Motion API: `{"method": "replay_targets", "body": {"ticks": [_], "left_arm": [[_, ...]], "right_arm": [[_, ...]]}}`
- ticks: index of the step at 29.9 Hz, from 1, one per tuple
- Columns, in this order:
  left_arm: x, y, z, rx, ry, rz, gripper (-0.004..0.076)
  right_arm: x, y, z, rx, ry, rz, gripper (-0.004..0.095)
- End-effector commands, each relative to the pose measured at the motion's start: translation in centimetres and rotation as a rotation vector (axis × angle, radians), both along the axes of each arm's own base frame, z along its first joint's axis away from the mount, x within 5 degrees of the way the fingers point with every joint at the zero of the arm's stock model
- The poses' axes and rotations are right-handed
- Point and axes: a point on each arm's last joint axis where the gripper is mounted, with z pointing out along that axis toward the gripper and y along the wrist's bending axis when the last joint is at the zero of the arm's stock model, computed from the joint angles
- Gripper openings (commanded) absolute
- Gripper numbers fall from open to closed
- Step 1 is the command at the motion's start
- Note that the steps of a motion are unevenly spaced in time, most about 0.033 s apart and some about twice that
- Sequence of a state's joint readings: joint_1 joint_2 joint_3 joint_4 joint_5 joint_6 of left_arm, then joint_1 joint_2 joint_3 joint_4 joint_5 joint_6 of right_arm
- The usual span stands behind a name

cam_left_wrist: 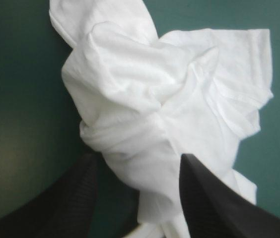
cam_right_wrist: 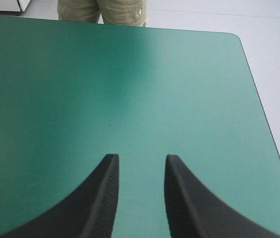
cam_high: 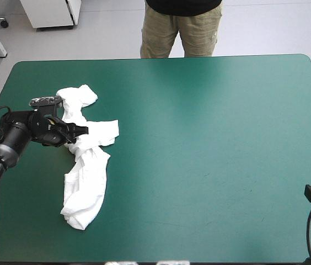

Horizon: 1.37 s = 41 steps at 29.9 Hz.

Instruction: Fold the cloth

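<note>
The T-shirt (cam_high: 86, 182) lies as a crumpled, twisted strip on the left part of the table (cam_high: 216, 110), close to its left edge and short of the near edge. One end bunches up toward the far left, a sleeve sticks out toward the table's middle, and the longer part trails down toward the near edge.

My left gripper (cam_left_wrist: 137, 162) comes in from the left edge and is over the shirt's narrow, twisted middle. Its black fingers (cam_left_wrist: 75, 198) stand spread, and a fold of white cloth shows between them. I cannot tell whether the pads touch it. Ahead of the gripper the cloth piles up in soft folds, with a hemmed sleeve edge off to one side and the teal-green cover showing around it.

My right gripper (cam_right_wrist: 141, 159) is well apart from the shirt, over the right side of the table. Its fingers are spread too, and only teal-green cover shows between and ahead of them.
</note>
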<state>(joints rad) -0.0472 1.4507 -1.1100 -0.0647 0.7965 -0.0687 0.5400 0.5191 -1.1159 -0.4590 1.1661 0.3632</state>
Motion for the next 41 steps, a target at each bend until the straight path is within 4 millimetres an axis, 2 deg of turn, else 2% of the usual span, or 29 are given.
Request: {"method": "replay_targets", "body": {"ticks": [1, 6, 10, 11, 15, 19, 23, 28, 31, 37, 41], "left_arm": [[2.2, 0.0, 0.1, -0.023, -0.079, 0.053, 0.0377], [5.9, -0.5, -3.1, -0.094, -0.042, 0.105, 0.0377], [7.7, -1.2, -4.8, -0.158, 0.014, 0.088, 0.0345], [8.0, -1.4, -5.2, -0.168, 0.025, 0.075, 0.0296], [8.2, -2.1, -6.1, -0.158, 0.047, -0.017, -0.0006], [8.1, -3.6, -5.9, -0.111, 0.036, -0.139, -0.0009], [7.8, -7.3, -5.3, -0.046, 0.012, -0.301, -0.0009], [5.9, -14.5, -4.3, -0.023, -0.042, -0.529, -0.0009], [3.9, -19.2, -3.6, -0.031, -0.083, -0.656, -0.0009], [-2.8, -28.1, -2.3, -0.050, -0.137, -0.948, -0.0009], [-7.7, -32.6, -1.4, -0.060, -0.224, -1.139, -0.0009]], "right_arm": [[0.5, 0.2, 1.2, -0.003, -0.085, 0.009, 0.0313], [0.5, 0.3, 1.1, 0.003, -0.073, 0.013, 0.0312], [0.4, 0.3, 1.1, 0.011, -0.069, 0.020, 0.0313], [0.4, 0.4, 1.0, 0.016, -0.066, 0.024, 0.0312], [0.4, 0.4, 1.0, 0.017, -0.065, 0.026, 0.0312], [0.4, 0.2, 1.2, 0.006, -0.080, 0.014, 0.0311], [0.5, 0.0, 1.3, -0.022, -0.093, -0.005, 0.0311], [0.5, -0.1, 1.3, -0.030, -0.096, -0.009, 0.0311], [0.5, -0.1, 1.3, -0.034, -0.099, -0.013, 0.0311], [0.5, -0.2, 1.4, -0.040, -0.102, -0.018, 0.0311], [0.5, -0.2, 1.4, -0.040, -0.104, -0.017, 0.0311]]}}
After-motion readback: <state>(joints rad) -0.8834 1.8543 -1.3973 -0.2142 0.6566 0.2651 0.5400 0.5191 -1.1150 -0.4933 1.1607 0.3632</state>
